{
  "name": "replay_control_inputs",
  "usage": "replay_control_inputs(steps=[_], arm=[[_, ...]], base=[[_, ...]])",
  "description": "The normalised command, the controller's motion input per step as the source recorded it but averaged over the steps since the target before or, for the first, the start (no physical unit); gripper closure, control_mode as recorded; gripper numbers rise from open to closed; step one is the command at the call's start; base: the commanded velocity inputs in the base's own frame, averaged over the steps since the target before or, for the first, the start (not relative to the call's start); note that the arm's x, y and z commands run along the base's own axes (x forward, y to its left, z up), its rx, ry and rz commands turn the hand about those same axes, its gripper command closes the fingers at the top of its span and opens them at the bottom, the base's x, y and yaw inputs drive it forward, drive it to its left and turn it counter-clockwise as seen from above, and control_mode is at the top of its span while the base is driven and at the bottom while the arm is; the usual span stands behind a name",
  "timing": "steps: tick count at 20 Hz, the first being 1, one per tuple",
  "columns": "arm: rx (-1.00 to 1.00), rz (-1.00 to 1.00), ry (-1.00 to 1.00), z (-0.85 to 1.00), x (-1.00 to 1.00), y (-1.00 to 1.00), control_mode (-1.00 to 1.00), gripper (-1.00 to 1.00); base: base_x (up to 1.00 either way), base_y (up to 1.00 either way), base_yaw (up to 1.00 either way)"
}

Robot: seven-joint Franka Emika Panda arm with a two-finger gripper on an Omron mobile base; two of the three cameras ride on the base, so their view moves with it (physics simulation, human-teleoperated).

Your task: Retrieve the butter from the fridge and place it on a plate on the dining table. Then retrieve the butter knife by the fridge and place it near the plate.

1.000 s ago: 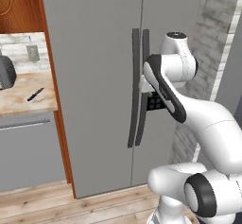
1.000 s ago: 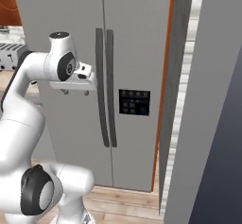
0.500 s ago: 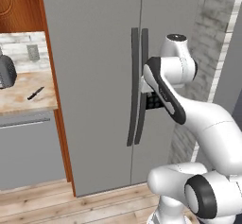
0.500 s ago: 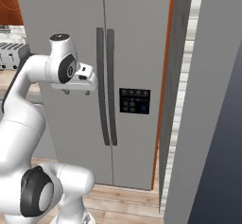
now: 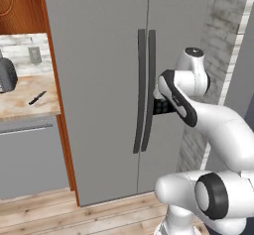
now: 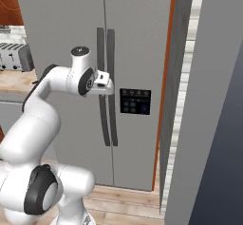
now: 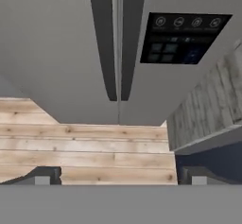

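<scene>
The fridge (image 5: 99, 80) stands right in front of me with both grey doors shut. Its two dark curved handles (image 6: 106, 86) meet at the middle seam. My gripper (image 6: 105, 90) hovers just in front of those handles at mid height, open and holding nothing. In the hand view the fingertips (image 7: 45, 176) stand wide apart below the handles (image 7: 118, 43), over the wooden floor. The butter knife (image 5: 37, 98) lies on the counter left of the fridge. The butter, the plate and the dining table are out of view.
A dark control panel (image 6: 135, 100) sits on the fridge's right door. A wooden counter (image 5: 25, 100) with a toaster (image 6: 12, 57) adjoins the fridge on the left. A pale brick wall (image 5: 218, 55) and a grey panel (image 6: 213, 100) close in on the right.
The hand has shifted closer to the fridge handles and slightly lower. Its jaws stayed open, and the fridge doors stayed shut.
</scene>
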Motion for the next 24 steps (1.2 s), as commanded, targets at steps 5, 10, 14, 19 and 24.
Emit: replay_control_inputs(steps=[5, 10, 14, 19, 24], arm=[[0.05, 0.08, -0.01, -0.07, 0.67, -0.1, -1.0, -1.0], [0.04, 0.07, -0.07, 0.0, 0.36, -0.09, -1.0, -1.0], [0.0, -0.09, -0.01, 0.0, 0.5, 0.0, -1.0, -1.0], [0.0, -0.11, -0.02, -0.18, 0.52, 0.21, -1.0, -1.0], [0.01, -0.03, -0.06, -0.04, 0.39, -0.04, -1.0, -1.0]], base=[[0.0, 0.0, 0.0], [0.0, 0.0, 0.0], [0.0, 0.0, 0.0], [0.0, 0.0, 0.0], [0.0, 0.0, 0.0]])
